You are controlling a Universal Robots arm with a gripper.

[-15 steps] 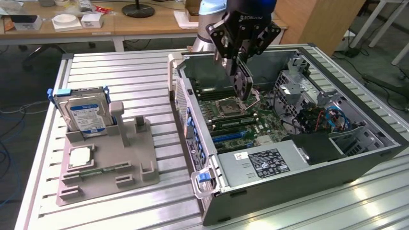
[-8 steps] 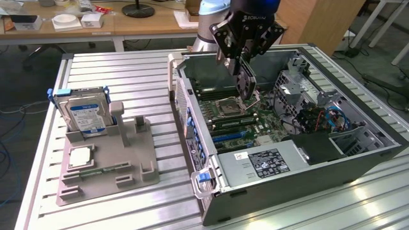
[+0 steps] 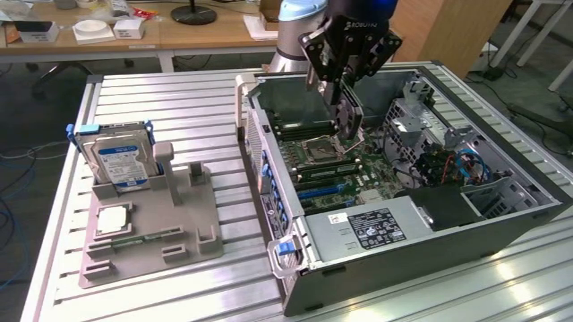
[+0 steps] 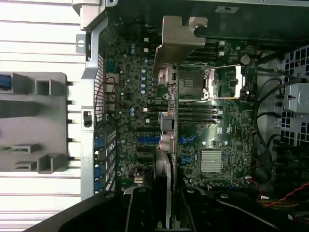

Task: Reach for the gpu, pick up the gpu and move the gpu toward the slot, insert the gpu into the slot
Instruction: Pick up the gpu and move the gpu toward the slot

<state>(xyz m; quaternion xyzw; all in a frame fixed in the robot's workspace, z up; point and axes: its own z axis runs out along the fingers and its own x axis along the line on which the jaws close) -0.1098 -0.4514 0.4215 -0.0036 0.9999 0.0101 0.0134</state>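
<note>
We see the tool point(image 3: 340, 79) clenched on the gpu point(image 3: 349, 119). It holds the card upright in the air above the board inside the open computer case point(image 3: 403, 268). The card is thin and flat and shows nearly edge-on, with a dark round fan on one face. A silver metal bracket point(image 4: 176, 43), notched at its tip, caps one end. In the wrist view the card's edge lies across the memory sticks, with the blue slots point(image 4: 145, 140) just beside it. The case lies on the desk point(image 3: 161, 100), and a hard drive point(image 3: 121, 161) stands in a grey holder point(image 3: 134, 258) nearby.
</note>
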